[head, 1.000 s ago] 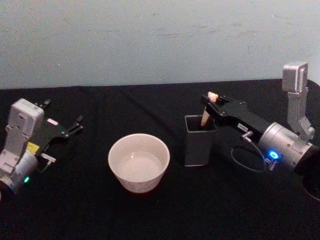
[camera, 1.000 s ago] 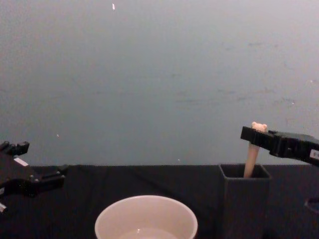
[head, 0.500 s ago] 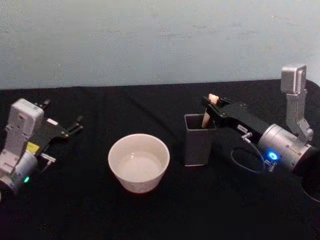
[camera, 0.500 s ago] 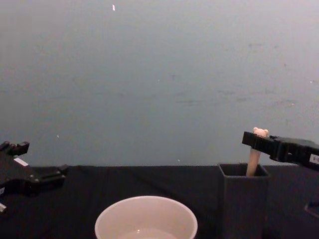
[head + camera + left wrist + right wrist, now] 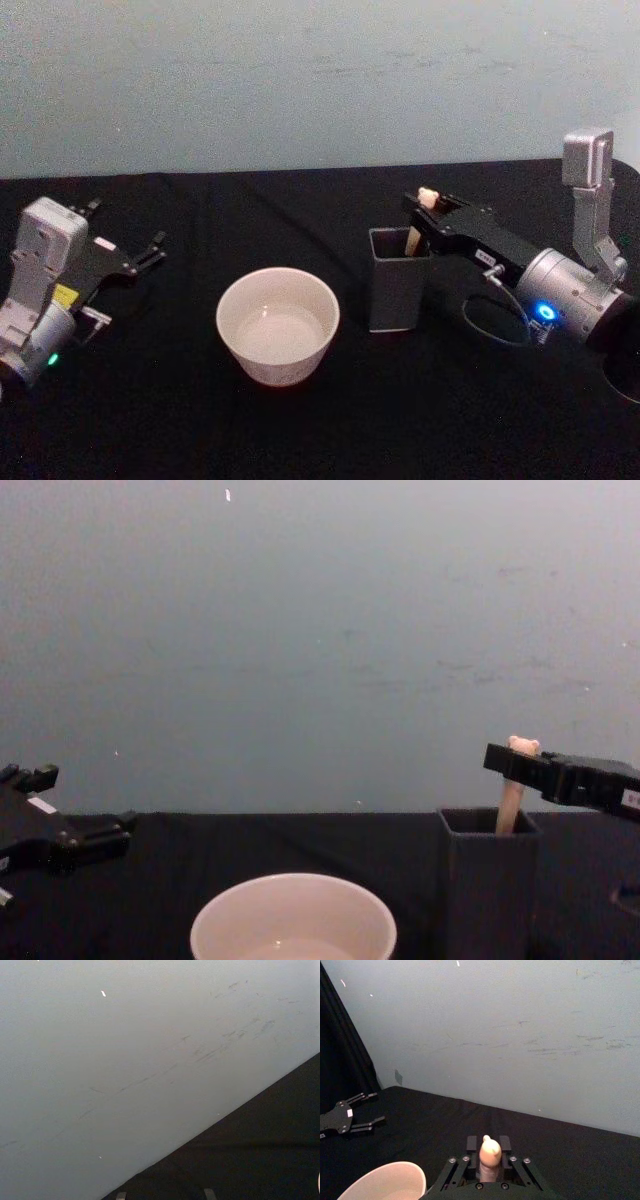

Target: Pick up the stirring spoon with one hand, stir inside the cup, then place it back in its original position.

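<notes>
Gripping the stirring spoon (image 5: 421, 212) near the top of its cream handle, the right gripper (image 5: 425, 214) reaches in from the right side of the dark grey holder (image 5: 397, 283) and sits just above that holder's open top. Its black fingers are closed on the handle, with the tiny bear head poking up just above them; the right wrist view shows the same clamp, the bear head (image 5: 490, 1149) standing between the two fingers. Seen from the chest, the spoon (image 5: 513, 785) stands nearly upright, tilted slightly, with its lower part down inside the holder (image 5: 488, 880), so the neck and bowl of the spoon are hidden by the holder's walls. The holder stands on the black table (image 5: 320, 420).

To the left of the holder, near it but apart, stands the off-white cup (image 5: 278, 324), wider than the holder, with a pale inside. From the chest its rim (image 5: 293, 917) shows low and to the left of the holder.

Well to the left of the holder, beyond the cup, the left gripper (image 5: 145, 258) rests low over the table, its thin black fingers spread apart and holding nothing; the chest view shows it (image 5: 75, 838) at the same far-left place
</notes>
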{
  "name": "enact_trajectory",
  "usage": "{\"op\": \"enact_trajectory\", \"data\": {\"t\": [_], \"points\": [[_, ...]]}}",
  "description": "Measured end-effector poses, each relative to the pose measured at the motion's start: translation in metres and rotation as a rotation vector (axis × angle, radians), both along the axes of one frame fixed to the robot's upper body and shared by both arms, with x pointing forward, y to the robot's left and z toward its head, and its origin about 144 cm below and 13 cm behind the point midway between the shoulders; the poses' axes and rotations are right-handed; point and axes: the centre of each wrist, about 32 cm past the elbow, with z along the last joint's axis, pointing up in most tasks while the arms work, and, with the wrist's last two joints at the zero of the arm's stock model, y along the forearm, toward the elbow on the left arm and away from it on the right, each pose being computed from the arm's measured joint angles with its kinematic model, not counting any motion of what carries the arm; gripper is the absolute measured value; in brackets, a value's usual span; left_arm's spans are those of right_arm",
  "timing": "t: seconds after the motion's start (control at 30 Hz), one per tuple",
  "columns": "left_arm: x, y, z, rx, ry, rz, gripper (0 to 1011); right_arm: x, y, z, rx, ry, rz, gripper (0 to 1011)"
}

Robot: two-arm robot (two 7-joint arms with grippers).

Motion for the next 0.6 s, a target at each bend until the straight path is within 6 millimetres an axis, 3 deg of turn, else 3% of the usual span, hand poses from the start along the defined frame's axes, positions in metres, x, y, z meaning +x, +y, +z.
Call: {"op": "enact_trajectory", "data": {"t": [0.3,0.37,0.6], "points": [[0.0,0.0,0.0,0.0,0.0,0.0,1001,0.0,0.0001,0.0003,0.0,-0.001,0.001,534],[0.0,0.0,0.0,0.0,0.0,0.0,1001,0.0,0.0001,0.0003,0.001,-0.001,0.001,641],[0.0,0.0,0.0,0.0,0.0,0.0,1001,0.0,0.0001,0.0003,0.001,-0.002,0.001,814]]}}
